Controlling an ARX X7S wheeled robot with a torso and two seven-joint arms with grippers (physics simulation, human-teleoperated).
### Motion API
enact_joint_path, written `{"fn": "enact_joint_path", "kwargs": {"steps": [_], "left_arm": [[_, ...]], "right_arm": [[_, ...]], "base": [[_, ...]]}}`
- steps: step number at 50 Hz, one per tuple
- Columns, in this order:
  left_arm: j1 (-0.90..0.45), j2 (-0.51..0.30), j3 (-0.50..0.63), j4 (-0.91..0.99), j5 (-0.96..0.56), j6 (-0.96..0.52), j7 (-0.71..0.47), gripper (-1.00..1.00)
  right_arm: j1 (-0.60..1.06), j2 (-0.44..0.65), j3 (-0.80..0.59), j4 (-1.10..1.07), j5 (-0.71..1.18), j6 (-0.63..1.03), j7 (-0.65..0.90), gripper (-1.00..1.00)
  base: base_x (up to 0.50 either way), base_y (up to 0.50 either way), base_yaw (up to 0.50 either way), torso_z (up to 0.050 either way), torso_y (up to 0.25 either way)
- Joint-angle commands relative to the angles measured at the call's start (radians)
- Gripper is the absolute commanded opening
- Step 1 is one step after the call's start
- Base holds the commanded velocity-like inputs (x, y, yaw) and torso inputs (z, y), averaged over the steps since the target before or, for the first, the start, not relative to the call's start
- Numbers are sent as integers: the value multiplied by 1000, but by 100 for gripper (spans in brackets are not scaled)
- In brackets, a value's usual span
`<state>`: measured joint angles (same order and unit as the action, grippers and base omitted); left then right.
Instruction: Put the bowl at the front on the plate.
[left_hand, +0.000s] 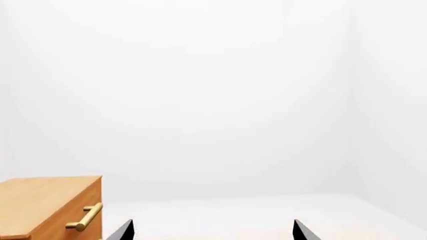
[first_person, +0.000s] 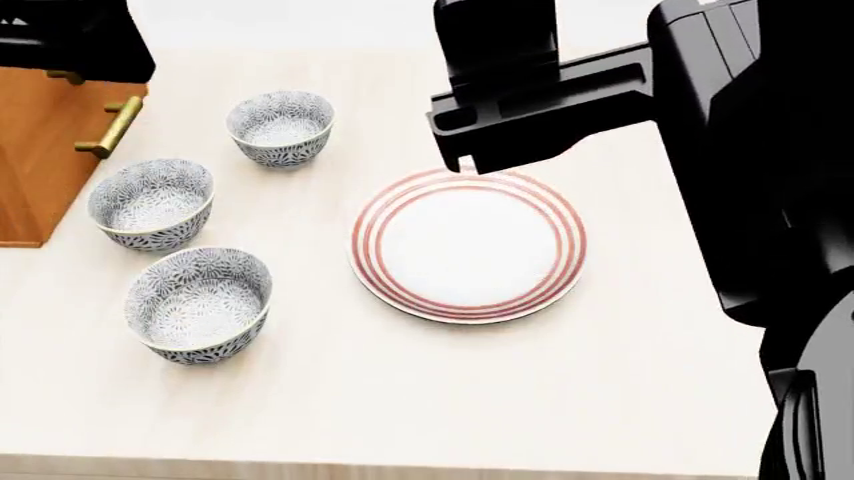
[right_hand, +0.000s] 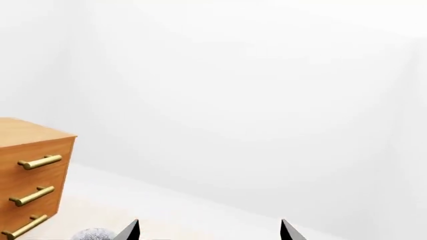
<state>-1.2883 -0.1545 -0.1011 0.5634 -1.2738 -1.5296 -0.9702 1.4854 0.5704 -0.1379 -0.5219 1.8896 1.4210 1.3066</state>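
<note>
Head view is showing the bowl (first_person: 199, 304) sitting at the table's (first_person: 441, 390) front left, beside the plate (first_person: 467, 243) (apart); both grippers (left_hand: 212, 231) (right_hand: 209, 230) are spread wide, gripping nothing.

Plain white walls (right_hand: 253, 90) meet in a soft corner, evenly lit with no hard shadows. A pale, light-wood worktop (first_person: 441, 390) runs up to them. At its left side stands a small wooden drawer chest (right_hand: 30, 175) with brass bar handles (right_hand: 40, 162), three showing on one face.
</note>
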Motion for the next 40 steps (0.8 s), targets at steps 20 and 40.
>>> {"fn": "enact_joint_path", "kwargs": {"steps": [20, 40], "left_arm": [[-9, -62, 37, -48, -114, 73, -83, 100], [7, -89, 70, -45, -123, 113, -86, 100]], "right_arm": [[12, -2, -27, 7, -59, -25, -95, 100], [12, 12, -46, 2, -70, -48, -108, 100]], "base": [[81, -2, 0, 0, 0], [208, 0, 0, 0, 0]]}}
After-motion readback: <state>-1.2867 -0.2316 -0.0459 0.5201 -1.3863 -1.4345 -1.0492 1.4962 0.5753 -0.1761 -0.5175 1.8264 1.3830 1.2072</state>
